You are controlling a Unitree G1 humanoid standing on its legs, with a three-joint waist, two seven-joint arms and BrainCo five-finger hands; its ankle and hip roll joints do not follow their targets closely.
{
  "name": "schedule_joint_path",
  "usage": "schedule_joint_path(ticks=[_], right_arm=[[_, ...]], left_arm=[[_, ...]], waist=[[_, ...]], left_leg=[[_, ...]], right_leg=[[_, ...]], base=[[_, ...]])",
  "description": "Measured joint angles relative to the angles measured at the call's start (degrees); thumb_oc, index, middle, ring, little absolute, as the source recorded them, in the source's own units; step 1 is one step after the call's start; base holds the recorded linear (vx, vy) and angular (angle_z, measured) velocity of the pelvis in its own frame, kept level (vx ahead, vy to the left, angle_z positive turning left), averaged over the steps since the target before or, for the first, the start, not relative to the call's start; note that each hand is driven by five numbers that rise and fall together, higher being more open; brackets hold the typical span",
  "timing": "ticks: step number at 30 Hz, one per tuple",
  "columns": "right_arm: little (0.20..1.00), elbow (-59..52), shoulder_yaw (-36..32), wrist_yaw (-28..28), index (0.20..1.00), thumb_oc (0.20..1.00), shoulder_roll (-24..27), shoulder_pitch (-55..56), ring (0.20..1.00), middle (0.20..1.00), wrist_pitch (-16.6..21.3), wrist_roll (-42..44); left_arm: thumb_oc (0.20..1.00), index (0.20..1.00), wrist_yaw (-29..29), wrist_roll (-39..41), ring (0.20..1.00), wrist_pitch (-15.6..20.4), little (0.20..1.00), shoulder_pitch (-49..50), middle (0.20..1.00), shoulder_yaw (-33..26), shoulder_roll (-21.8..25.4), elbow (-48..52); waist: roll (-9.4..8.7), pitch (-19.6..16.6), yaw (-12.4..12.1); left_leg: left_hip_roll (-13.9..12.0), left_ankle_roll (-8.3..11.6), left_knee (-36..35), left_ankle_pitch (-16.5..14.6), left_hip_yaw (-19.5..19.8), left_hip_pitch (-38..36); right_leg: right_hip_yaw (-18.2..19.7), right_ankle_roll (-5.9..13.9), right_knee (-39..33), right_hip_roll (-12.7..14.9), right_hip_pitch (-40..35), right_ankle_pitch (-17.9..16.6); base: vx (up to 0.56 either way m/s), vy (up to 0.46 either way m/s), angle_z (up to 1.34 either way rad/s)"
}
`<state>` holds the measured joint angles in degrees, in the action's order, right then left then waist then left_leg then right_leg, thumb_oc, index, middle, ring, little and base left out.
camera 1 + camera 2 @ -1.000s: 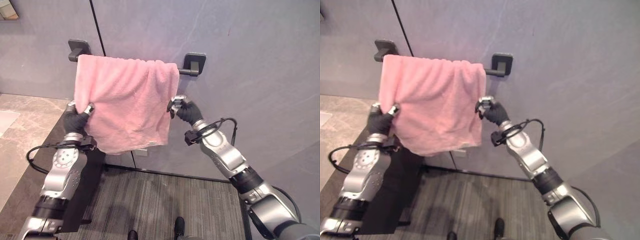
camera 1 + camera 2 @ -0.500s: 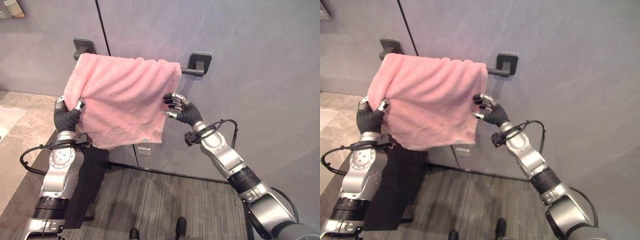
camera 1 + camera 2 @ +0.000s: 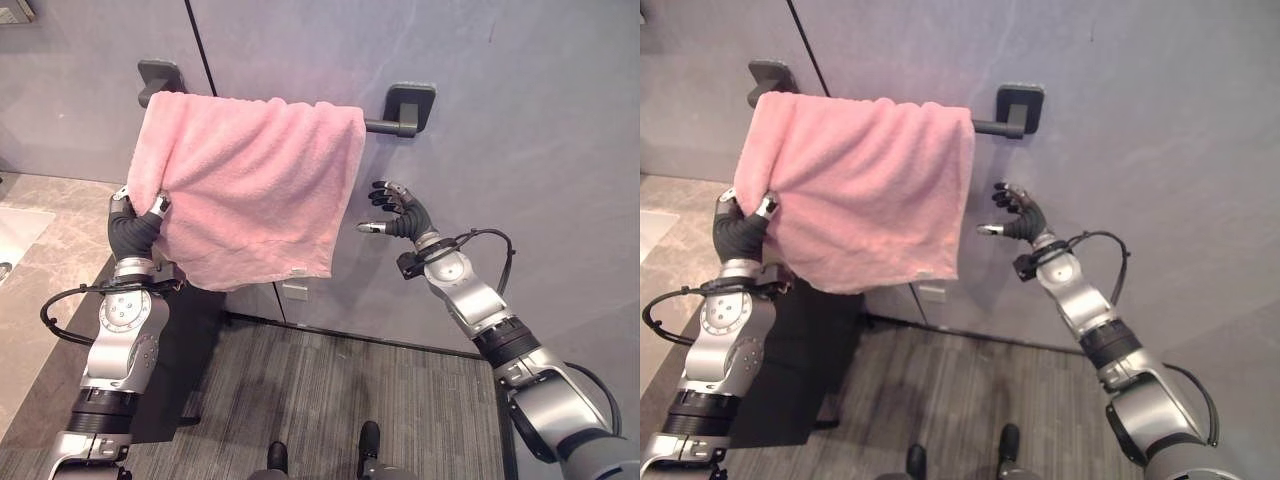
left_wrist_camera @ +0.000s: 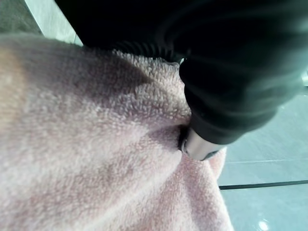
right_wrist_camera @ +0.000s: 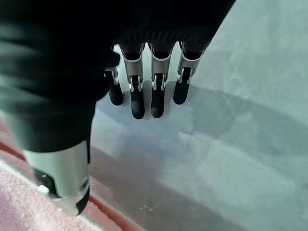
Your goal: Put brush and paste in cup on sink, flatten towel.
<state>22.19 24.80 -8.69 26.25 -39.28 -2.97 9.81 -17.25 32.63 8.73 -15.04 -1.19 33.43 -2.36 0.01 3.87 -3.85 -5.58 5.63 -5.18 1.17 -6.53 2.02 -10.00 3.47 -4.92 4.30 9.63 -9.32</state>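
Towel [image 3: 250, 190]: pink, draped over the dark wall bar [image 3: 385, 125], its long axis running along the bar. Your left hand [image 3: 135, 215] has its fingers curled round the towel's left edge, pulling that side out and askew. Your right hand [image 3: 398, 212] hangs just beside the towel's right edge, apart from it, fingers spread and holding nothing. The right hand sits nearest the free edge, which lies to its left. Judged from here, flattening calls for that hand to meet the right edge. Bottom hem slants.
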Motion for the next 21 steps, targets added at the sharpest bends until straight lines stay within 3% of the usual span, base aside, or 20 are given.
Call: schedule_joint_path(ticks=[13, 15, 16, 17, 18, 21], right_arm=[[1.000, -1.34, 1.80, 0.19, 1.000, 1.000, -3.88, -5.12, 1.000, 1.000, 0.00, 7.62], [0.752, -1.34, 3.27, 0.25, 0.752, 0.752, -3.92, -5.89, 0.752, 0.752, -0.01, 7.66], [0.476, -1.34, 3.38, 0.27, 0.476, 0.476, -4.11, -6.08, 0.476, 0.476, -0.01, 7.68], [0.476, -1.32, 3.37, 0.25, 0.476, 0.476, -4.31, -6.14, 0.476, 0.476, -0.01, 7.73], [0.200, -1.31, 3.37, 0.25, 0.200, 0.200, -4.43, -6.13, 0.200, 0.200, -0.02, 7.83], [0.200, -1.17, 3.39, 0.26, 0.200, 0.200, -5.18, -6.12, 0.200, 0.200, -0.09, 7.95]], left_arm=[[0.200, 0.200, 0.16, 0.03, 0.200, -0.06, 0.200, 0.00, 0.200, 0.34, -0.32, -0.38], [0.200, 0.200, 0.21, 0.03, 0.200, -0.07, 0.200, -0.01, 0.200, 0.37, -0.31, -0.43], [0.200, 0.200, 0.28, 0.03, 0.200, -0.07, 0.200, -0.08, 0.200, 0.43, -0.31, -0.43], [0.200, 0.200, 0.34, 0.03, 0.200, -0.08, 0.200, -0.12, 0.200, 0.55, -0.31, -0.43], [0.200, 0.200, 0.36, 0.03, 0.200, -0.08, 0.200, -0.12, 0.200, 0.62, -0.31, -0.43], [0.200, 0.200, 0.54, 0.05, 0.200, -0.13, 0.200, -0.12, 0.200, 2.07, -0.31, -0.43]], waist=[[-0.06, -0.01, -0.24], [-0.14, -0.02, -0.29], [-0.20, -0.05, -0.32], [-0.28, -0.09, -0.41], [-0.32, -0.11, -0.42], [-0.48, -0.14, -0.44]], left_leg=[[-0.20, 0.01, 0.00, 0.00, 0.28, -0.26], [-0.20, 0.01, 0.00, -0.01, 0.29, -0.61], [-0.20, 0.02, 0.00, -0.01, 0.30, -0.67], [-0.19, 0.02, 0.00, -0.01, 0.29, -0.71], [-0.19, 0.02, 0.00, -0.01, 0.29, -0.74], [-0.20, 0.02, 0.00, -0.02, 0.45, -1.09]], right_leg=[[-0.14, -0.07, 0.00, -0.19, -0.49, -0.04], [-0.16, -0.05, 0.00, -0.20, -0.84, -0.02], [-0.16, -0.04, 0.00, -0.19, -0.90, -0.01], [-0.16, -0.01, 0.00, -0.17, -0.94, 0.01], [-0.17, -0.01, 0.00, -0.17, -0.96, 0.02], [-0.27, 0.11, 0.00, -0.17, -1.38, 0.11]], base=[[0.00, 0.000, 0.01], [0.01, 0.003, 0.02], [0.00, 0.000, 0.00], [0.00, 0.000, 0.00], [0.00, 0.000, 0.00], [0.00, 0.000, 0.00]])
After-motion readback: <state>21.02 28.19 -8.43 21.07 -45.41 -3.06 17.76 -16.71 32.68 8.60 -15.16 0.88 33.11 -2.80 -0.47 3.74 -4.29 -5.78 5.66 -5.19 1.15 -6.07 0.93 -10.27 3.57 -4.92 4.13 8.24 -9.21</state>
